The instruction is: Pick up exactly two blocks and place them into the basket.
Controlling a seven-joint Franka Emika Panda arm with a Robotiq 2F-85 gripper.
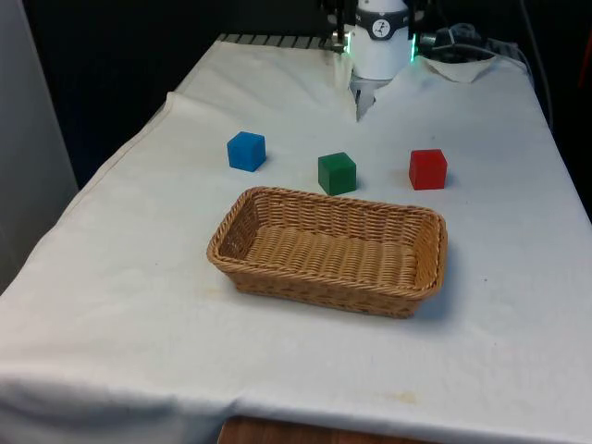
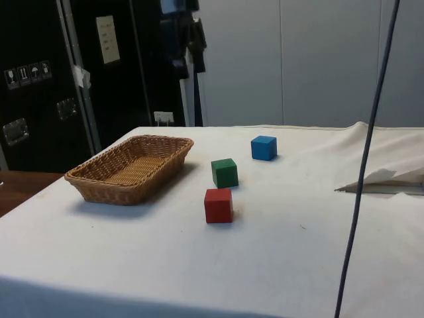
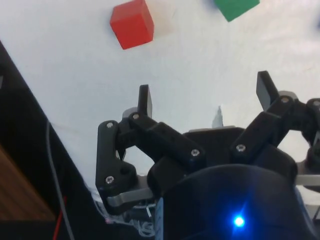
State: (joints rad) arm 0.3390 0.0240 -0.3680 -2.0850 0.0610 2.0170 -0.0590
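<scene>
My fingers (image 3: 206,94) hang spread wide above the white worktop (image 1: 499,268), pinching nothing. My wrist view catches the red block (image 3: 132,23) and a corner of the green block (image 3: 237,7). The front view adds the blue block (image 1: 246,151) at ten o'clock from the empty wicker basket (image 1: 421,277).

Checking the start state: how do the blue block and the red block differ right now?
Colour: the blue block is blue, the red block red. Place: the blue block lies towards the front view's left, the red block towards its right, with the green block between them. Both are similar-sized cubes resting on the cloth outside the basket, untouched.
</scene>
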